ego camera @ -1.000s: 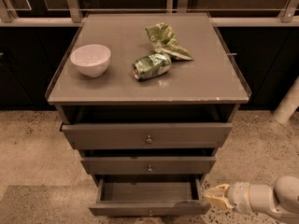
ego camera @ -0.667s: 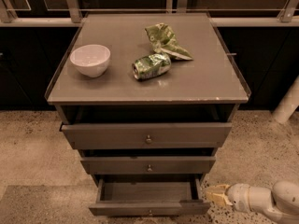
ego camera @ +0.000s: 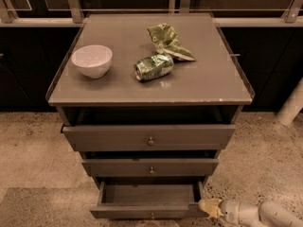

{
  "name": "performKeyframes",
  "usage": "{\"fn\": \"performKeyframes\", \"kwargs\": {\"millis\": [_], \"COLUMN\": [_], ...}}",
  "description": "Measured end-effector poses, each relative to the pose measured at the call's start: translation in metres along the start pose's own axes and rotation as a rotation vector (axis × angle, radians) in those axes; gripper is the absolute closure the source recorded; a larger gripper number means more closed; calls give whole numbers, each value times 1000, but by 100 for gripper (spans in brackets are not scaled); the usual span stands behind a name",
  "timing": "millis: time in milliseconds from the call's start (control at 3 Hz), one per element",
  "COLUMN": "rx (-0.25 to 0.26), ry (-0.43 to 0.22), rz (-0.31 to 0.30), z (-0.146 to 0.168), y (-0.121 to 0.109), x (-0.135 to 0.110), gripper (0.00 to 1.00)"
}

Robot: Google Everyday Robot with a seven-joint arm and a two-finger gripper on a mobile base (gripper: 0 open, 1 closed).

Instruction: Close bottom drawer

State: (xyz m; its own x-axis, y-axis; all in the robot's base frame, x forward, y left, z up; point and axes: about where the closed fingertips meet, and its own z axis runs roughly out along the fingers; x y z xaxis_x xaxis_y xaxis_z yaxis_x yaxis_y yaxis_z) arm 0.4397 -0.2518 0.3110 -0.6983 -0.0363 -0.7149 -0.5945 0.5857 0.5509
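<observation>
Below, jaws beside open bottom drawer (ego camera: pixel 147 213), bowl (ego camera: pixel 92 60), can (ego camera: pixel 154 67) above

Grey cabinet top (ego camera: pixel 213 79) carries three things. White bowl (ego camera: pixel 92 59) at left, upright, well apart from the other two. Crushed green can (ego camera: pixel 154 67) on its side near centre, open end facing left. Crumpled green bag (ego camera: pixel 168 41) just behind the can, toward the back edge; can't tell if they touch. Cabinet stands on a speckled floor (ego camera: pixel 33 150). Gripper (ego camera: pixel 210 207) is low at bottom right, over the floor, just beside the right front corner of the pulled-out bottom drawer (ego camera: pixel 149 213)
</observation>
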Motion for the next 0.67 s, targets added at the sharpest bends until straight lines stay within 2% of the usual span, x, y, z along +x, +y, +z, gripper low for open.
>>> {"fn": "performKeyframes", "kwargs": {"millis": [333,667], "rx": [-19,-22], "ry": [-10,-8], "rz": [50,52], "z": [19,20], "y": [-6,-5], "x": [30,31], "gripper": [100,100]}}
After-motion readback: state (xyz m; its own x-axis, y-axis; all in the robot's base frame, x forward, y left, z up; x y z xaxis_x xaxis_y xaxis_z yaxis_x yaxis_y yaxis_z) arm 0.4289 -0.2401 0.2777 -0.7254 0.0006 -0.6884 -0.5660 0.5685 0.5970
